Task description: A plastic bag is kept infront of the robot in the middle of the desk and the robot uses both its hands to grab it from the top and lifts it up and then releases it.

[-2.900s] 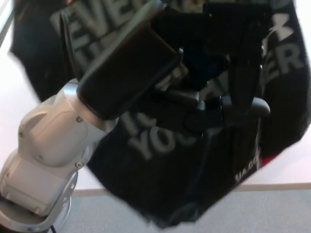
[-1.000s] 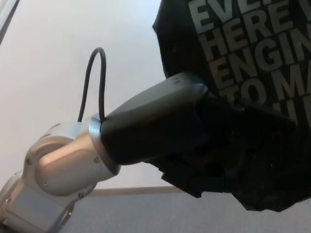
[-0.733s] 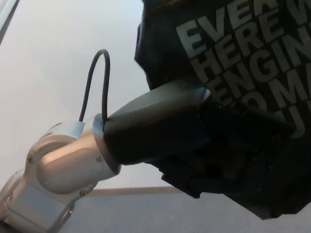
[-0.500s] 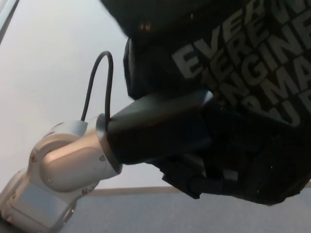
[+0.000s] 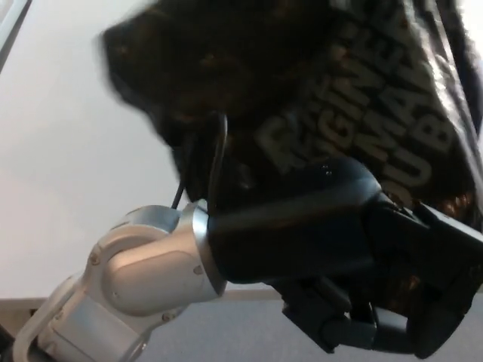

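Black plastic bag (image 5: pixel 302 83) fills the upper centre and right of the head view, motion-blurred, tilted, held up close to the cam w/ the white desk (image 5: pixel 60 173) behind and below it. Bag surface is glossy and crumpled, brownish glints on the creases. Grey-white block lettering runs diagonally across its right half, too smeared to read properly: fragments like "NGINE" and "MA" plus a big "U" and "B" near the right edge; no full word legible. No logo or brand mark can be made out.

Left hand (image 5: pixel 377 302) comes in from lower left: silver wrist joint (image 5: pixel 143 264), then black forearm shell (image 5: pixel 294 234), then thick black fingers (image 5: pixel 347 332) curled at bottom right. Fingers sit right against the bag's lower edge and overlap it, but black on black + blur, so can't tell whether they're pinching the plastic or just bent beside it. Grip state: can't tell.

A thin black cable (image 5: pixel 215 162) loops up from the wrist and runs in front of the bag's dark left part.

Right hand: doesn't show anywhere in frame.

Desk is plain white, bare area at left; its front edge (image 5: pixel 23 300) shows as a pale strip at lower left, w/ grey floor (image 5: pixel 226 332) below it. Dark strip (image 5: pixel 11 30) at the top-left corner, can't tell what it is.
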`<state>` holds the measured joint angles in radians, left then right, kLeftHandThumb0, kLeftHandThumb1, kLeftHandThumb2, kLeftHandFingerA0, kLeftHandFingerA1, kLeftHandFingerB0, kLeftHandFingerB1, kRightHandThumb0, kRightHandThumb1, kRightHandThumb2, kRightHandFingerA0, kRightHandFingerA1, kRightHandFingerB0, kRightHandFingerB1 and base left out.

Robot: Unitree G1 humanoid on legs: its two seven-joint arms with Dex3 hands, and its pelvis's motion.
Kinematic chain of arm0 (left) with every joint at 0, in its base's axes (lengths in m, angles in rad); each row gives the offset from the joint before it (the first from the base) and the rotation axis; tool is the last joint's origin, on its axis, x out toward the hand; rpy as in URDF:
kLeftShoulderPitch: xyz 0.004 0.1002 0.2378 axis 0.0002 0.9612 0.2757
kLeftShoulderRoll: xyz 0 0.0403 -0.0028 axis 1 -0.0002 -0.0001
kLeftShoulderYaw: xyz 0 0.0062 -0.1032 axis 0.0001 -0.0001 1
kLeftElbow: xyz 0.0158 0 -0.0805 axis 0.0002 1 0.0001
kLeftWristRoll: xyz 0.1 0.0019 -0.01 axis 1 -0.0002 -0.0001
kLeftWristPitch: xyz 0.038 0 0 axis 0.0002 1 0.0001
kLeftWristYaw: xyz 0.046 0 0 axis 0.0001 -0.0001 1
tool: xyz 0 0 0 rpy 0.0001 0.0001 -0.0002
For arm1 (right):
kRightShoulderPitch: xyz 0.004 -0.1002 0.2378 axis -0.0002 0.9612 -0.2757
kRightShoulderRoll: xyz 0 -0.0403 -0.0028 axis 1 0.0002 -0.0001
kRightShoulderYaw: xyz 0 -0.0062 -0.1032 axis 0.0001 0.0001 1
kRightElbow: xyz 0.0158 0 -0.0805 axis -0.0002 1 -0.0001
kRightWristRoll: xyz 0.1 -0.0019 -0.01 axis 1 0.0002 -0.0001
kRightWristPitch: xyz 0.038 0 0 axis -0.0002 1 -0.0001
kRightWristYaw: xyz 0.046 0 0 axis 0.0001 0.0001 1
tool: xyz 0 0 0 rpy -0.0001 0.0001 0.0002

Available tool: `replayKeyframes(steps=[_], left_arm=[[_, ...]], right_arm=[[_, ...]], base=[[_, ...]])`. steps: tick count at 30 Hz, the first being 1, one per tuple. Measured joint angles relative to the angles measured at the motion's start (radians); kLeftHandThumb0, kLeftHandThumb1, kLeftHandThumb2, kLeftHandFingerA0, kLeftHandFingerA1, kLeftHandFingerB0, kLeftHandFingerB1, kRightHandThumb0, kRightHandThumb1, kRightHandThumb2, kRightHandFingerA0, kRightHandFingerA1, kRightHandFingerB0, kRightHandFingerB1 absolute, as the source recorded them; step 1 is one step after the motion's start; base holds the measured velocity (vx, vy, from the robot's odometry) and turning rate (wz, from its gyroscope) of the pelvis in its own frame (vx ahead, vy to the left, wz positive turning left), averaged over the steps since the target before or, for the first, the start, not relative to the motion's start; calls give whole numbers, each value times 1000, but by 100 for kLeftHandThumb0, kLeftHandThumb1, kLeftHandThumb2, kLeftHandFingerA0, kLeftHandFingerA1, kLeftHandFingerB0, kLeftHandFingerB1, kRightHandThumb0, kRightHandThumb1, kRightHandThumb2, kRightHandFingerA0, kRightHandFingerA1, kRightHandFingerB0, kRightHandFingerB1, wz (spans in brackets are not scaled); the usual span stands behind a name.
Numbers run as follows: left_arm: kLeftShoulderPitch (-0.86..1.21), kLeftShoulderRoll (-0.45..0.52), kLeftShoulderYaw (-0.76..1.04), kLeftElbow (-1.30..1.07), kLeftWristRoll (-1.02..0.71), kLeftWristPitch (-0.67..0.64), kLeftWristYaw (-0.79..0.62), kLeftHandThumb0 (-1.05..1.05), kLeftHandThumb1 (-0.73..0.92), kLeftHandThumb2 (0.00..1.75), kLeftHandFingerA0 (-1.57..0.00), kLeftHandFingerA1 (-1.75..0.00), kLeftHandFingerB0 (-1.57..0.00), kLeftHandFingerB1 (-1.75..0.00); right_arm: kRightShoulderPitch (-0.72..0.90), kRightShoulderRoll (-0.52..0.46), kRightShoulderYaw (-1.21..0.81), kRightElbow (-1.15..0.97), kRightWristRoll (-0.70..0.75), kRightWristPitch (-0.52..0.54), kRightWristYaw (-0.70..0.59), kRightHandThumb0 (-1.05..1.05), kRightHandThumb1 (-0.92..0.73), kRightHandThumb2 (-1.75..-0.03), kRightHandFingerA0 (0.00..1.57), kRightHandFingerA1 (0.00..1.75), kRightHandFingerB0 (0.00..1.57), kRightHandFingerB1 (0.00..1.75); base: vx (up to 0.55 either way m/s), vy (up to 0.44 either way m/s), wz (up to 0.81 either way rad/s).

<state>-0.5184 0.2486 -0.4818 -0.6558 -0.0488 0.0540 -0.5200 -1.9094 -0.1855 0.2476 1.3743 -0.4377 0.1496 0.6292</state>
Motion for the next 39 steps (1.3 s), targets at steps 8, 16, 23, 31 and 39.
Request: replayKeyframes(steps=[8, 16, 23, 31, 39], left_arm=[[83, 41, 24, -5, -9, -26, -21, 2, 40, 96, -83, -175, -70, -175], [134, 95, 73, -41, -32, -19, -47, -4, 56, 76, -82, -175, -68, -175], [173, 127, 108, -66, -54, -13, -68, -7, 64, 65, -81, -175, -67, -175], [203, 138, 148, -74, -57, -12, -77, -12, 61, 55, -84, -175, -66, -175], [239, 82, 267, -46, -32, -67, -22, -55, 74, 62, -65, -81, -67, -56]], right_arm=[[292, 102, -133, 2, 73, 79, 70, -81, -57, -92, 24, 47, 15, 40], [456, 45, -387, 0, 189, 150, 60, -84, -71, -62, 28, 38, 27, 30], [459, -71, -547, -13, 284, 171, 21, -85, -57, -102, 10, 48, 0, 25], [404, -106, -612, -43, 352, 165, 15, -76, -54, -90, 33, 51, 23, 44], [371, -116, -625, -313, 403, 90, 18, -63, -56, -97, 34, 55, 18, 44]], base=[[0, 0, 0], [0, 0, 0], [0, 0, 0], [0, 0, 0], [0, 0, 1]])
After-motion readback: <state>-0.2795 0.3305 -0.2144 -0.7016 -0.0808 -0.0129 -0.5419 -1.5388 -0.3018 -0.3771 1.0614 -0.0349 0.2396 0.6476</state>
